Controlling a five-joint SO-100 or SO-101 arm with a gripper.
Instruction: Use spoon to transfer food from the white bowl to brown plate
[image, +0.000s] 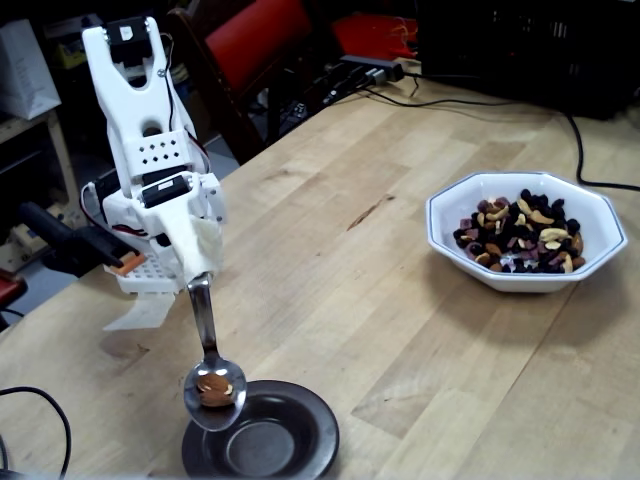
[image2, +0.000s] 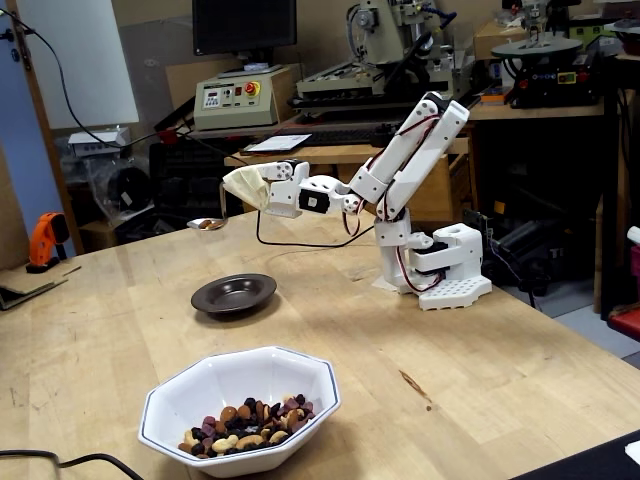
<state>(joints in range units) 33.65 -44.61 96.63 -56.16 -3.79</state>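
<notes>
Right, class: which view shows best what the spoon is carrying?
The fixed view with the spoon near the camera: the nuts in its bowl show plainly. The other fixed view shows the spoon small and side-on, its load barely visible.

One spoon (image: 210, 372), one white bowl (image: 527, 246), one brown plate (image: 280, 435), perhaps two nuts (image: 211, 385) aboard.

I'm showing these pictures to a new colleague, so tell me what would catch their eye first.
First, the white robot arm reaching over the wooden table, its gripper holding a shiny spoon with a few nuts in it, above the dark plate. In a fixed view the spoon hangs clear of the empty plate. Next, the white eight-sided bowl of nuts and raisins, further along the table.
</notes>
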